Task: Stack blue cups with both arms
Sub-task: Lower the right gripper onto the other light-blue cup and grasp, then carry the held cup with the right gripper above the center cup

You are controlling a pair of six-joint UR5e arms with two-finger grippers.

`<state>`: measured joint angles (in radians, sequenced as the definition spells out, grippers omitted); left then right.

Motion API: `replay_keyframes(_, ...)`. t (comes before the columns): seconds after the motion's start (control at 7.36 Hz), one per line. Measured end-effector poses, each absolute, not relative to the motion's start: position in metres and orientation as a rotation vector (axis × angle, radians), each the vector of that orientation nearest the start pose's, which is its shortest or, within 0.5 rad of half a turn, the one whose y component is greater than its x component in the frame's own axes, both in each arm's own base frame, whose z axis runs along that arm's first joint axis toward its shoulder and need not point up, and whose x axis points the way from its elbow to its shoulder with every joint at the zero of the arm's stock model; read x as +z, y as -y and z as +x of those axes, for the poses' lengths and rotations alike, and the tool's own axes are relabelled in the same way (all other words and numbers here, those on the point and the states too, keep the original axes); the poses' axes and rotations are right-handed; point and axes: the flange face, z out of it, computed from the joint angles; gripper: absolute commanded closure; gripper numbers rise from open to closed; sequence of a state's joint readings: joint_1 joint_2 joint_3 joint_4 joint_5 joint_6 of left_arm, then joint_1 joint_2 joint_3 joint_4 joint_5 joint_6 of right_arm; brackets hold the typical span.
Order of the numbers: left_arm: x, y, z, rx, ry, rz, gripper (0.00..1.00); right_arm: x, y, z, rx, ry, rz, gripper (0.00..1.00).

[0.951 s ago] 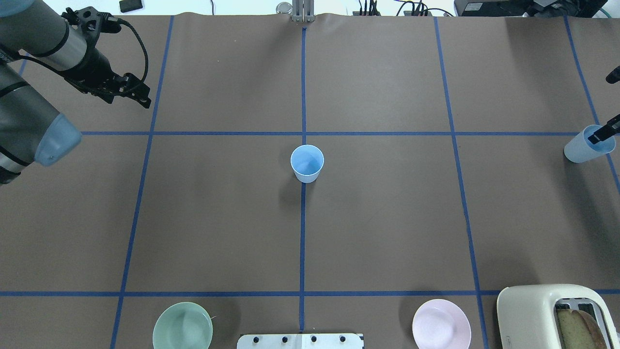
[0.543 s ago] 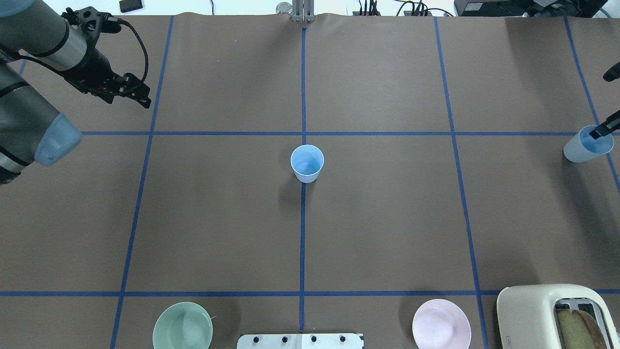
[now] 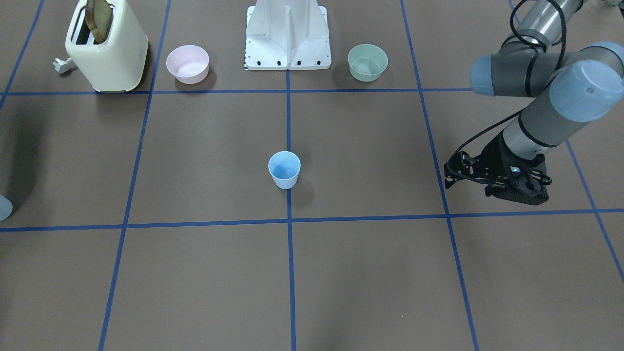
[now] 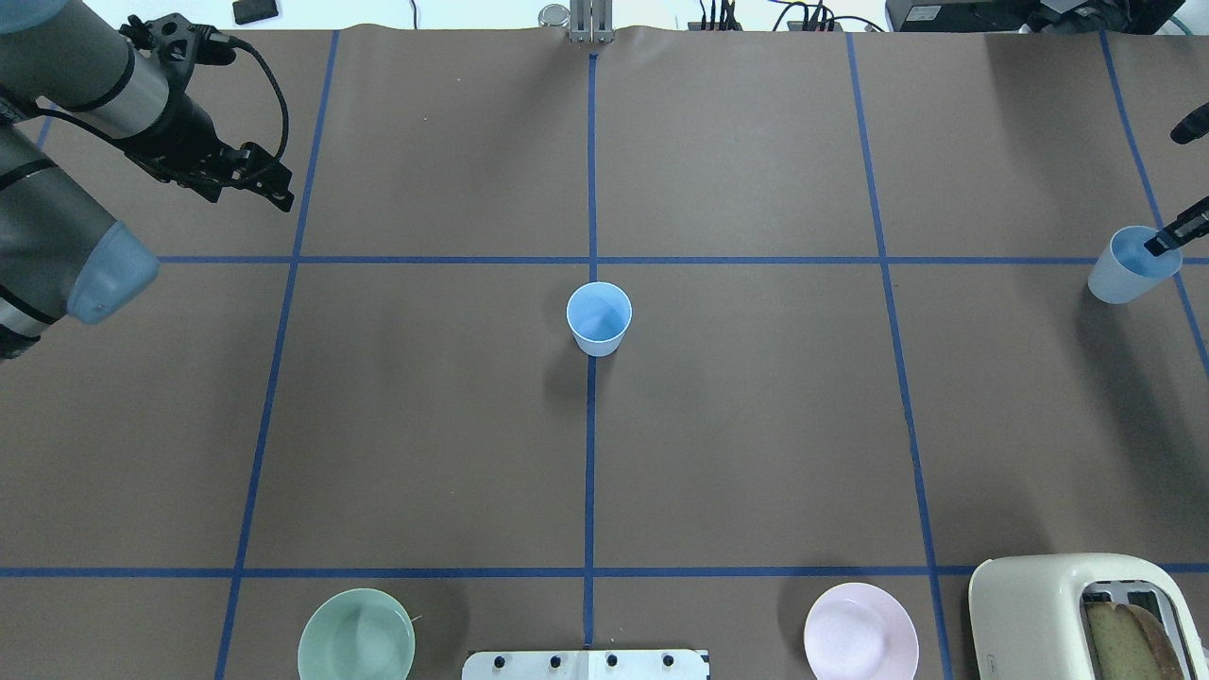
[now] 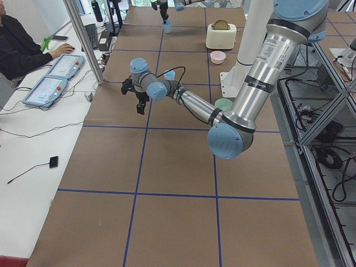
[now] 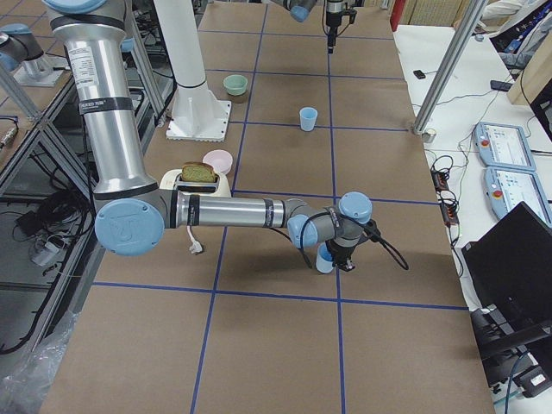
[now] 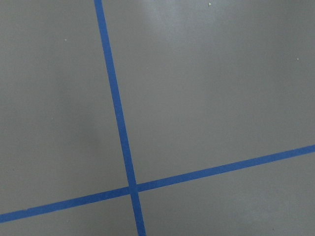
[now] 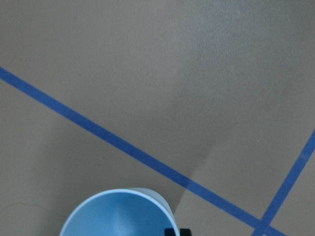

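One blue cup (image 4: 598,318) stands upright and alone at the table's centre, on the middle tape line; it also shows in the front view (image 3: 284,169). The second blue cup (image 4: 1129,264) is at the far right edge, slightly tilted. My right gripper (image 4: 1169,238) is shut on its rim, with one finger inside; the right wrist view shows the cup's open mouth (image 8: 118,214) at the bottom. My left gripper (image 4: 255,189) hangs open and empty over the far left of the table, well away from both cups.
A cream toaster (image 4: 1067,614) with bread, a pink bowl (image 4: 860,631) and a pale green bowl (image 4: 356,635) sit along the near edge, either side of the white pedestal (image 3: 287,34). Blue tape lines grid the brown table. An operator (image 5: 16,44) sits beside the table.
My right gripper has moved the second blue cup a little to the left and away from the robot. The left arm and the centre cup have not moved.
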<state>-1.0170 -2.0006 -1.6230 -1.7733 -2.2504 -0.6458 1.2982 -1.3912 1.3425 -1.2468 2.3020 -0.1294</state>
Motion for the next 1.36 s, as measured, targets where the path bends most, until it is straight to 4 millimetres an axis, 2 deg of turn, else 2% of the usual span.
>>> replay_keyframes(0.14,0.364,0.591,0.282,0.147,-0.908,0.174,0.03,0.636,0.585,-0.094,-0.47,0.754,0.22,1.0)
replay_keyframes(0.41,0.363,0.591,0.281,0.146,-0.909,0.176,0.03,0.603,0.599,-0.098,-0.426,0.774,0.245,1.0)
replay_keyframes(0.54,0.363,0.591,0.281,0.146,-0.908,0.176,0.03,0.582,0.604,-0.1,-0.391,0.796,0.256,1.0)
replay_keyframes(0.81,0.366,0.591,0.281,0.143,-0.903,0.175,0.03,0.518,0.605,-0.113,-0.295,0.867,0.277,1.0)
replay_keyframes(1.09,0.371,0.59,0.28,0.14,-0.899,0.171,0.03,0.45,0.597,-0.156,-0.223,0.928,0.273,1.0)
replay_keyframes(1.36,0.374,0.59,0.28,0.138,-0.896,0.168,0.03,0.39,0.591,-0.206,-0.168,0.969,0.263,1.0)
